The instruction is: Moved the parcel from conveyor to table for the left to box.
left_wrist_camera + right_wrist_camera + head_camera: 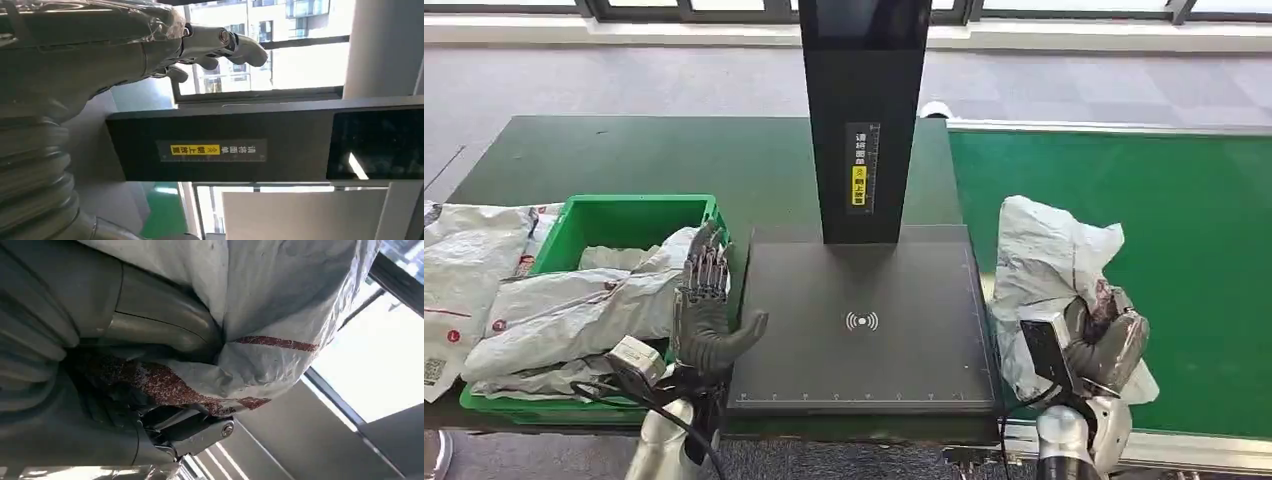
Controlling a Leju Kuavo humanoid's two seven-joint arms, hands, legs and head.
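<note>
Left hand (100, 55) near camera, fingers (240, 42) extended, apart, holding nothing. Beyond: black scanner column (225, 145) with yellow label (195, 149), dark screen (377, 145), bright windows (300, 65).

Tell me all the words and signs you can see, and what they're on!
Black post: a label with white characters over a yellow strip, reading 请将面单 朝上放置.
Dark scanner pad: a white wireless-wave sign, no words.
Parcel held by the right hand: red stripes, no readable text.
Parcels in the green bin: small red marks, too blurred to read.
</note>
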